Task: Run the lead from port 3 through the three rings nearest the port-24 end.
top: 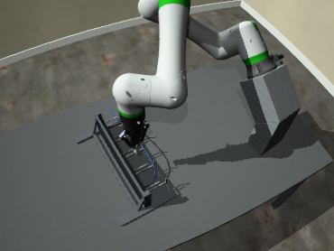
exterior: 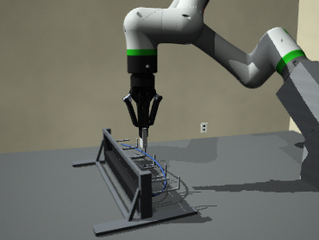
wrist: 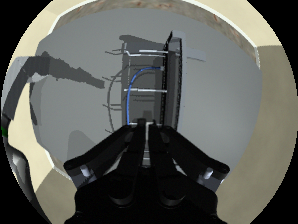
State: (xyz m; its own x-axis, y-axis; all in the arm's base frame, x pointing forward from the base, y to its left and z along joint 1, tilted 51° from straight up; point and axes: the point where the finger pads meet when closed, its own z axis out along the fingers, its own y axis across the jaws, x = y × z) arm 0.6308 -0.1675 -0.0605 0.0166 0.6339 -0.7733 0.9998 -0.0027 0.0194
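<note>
The blue lead (top: 154, 168) (exterior: 161, 165) (wrist: 129, 100) leaves the panel near the rack's near end and bows out in front of it toward the far end. Its far part shows at the rack's far end in the top view. The dark rack (top: 145, 200) (exterior: 146, 194) (wrist: 173, 80) stands upright with its pale rings along the front. My gripper (top: 137, 152) (exterior: 144, 148) (wrist: 147, 117) is shut over the ring row, toward the far end. The lead passes beside the fingertips; I see none between them. The fingers hide part of the lead, and its seating in the far rings cannot be told.
The near ring (top: 166, 181) (exterior: 178, 183) (wrist: 145, 52) stands by the rack's near foot (top: 135, 217) (exterior: 129, 224). The robot's grey pedestal (top: 271, 108) (exterior: 306, 108) stands to the right on the table (top: 54, 181) (exterior: 39, 194).
</note>
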